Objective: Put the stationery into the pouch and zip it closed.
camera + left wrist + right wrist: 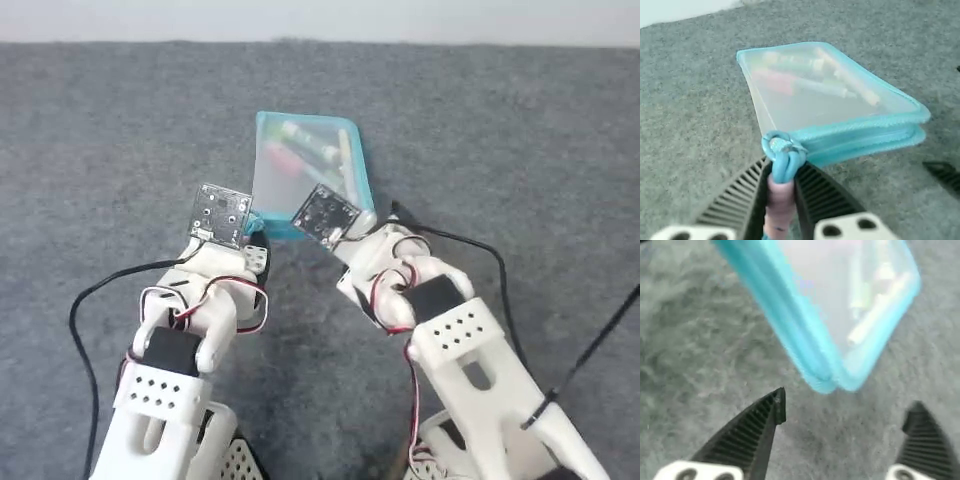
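A translucent pouch point(300, 175) with a teal zipper edge lies on the grey carpet, with several pens point(312, 150) inside it. In the left wrist view the pouch point(840, 107) has its zipper point(860, 131) running along the side facing me. My left gripper point(781, 175) is shut on the zipper pull point(782, 159), a teal loop with a pink tab, at the pouch's near left corner. My right gripper point(845, 415) stands open just short of the pouch's near right corner point(832, 380), and its fingers point(757, 422) touch nothing.
Grey carpet point(110, 140) covers the table all around the pouch, with a pale wall strip at the back. Black cables point(90, 300) trail beside both arms. A dark fingertip of the other arm point(945, 172) shows in the left wrist view.
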`<state>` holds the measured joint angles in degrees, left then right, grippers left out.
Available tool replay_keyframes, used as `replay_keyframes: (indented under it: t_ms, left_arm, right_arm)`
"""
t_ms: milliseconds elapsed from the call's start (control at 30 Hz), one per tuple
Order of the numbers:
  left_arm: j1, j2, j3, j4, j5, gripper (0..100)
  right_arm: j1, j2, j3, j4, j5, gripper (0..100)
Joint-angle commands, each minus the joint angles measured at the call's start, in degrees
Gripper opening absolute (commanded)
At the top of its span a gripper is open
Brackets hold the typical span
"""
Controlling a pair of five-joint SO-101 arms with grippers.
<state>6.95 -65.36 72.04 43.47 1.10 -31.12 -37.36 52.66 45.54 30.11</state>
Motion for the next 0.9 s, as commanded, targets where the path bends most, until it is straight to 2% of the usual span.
replay_keyframes:
  t_ms: [0, 167, 400, 467, 600, 667, 733, 867]
  left_arm:
    - [0.44, -1.23, -4.44, 0.09, -0.7, 1]
    - [0.53, -1.49, -4.44, 0.26, -0.7, 1]
    - [2.81, -1.32, -4.0, 0.44, -2.73, 1]
    - [3.43, -1.41, -3.47, 0.18, -2.73, 1]
    - [3.52, -1.58, -2.86, 0.09, -2.81, 1]
    - [3.52, -1.58, -2.86, 0.09, -2.81, 1]
    - [3.52, -1.58, -2.77, 0.09, -2.81, 1]
    - [3.16, -1.58, -2.77, 0.09, -2.81, 1]
  right_arm:
    - [-0.66, 2.42, -2.9, -3.91, 1.23, 39.1]
    - [-0.48, 9.1, -4.22, -12.09, 1.23, 39.1]
    - [-0.4, 23.6, -17.41, -11.82, 1.23, 38.5]
    - [0.04, 26.68, -19.96, -11.3, 1.23, 32.6]
    - [2.33, 30.2, -22.59, -7.96, 0.88, 10.4]
    - [4.44, 30.37, -22.59, -7.69, -2.02, 0.5]
    - [7.08, 30.37, -22.59, -7.34, -4.57, 1.6]
    - [11.38, 30.81, -22.59, -5.23, -4.48, 0.5]
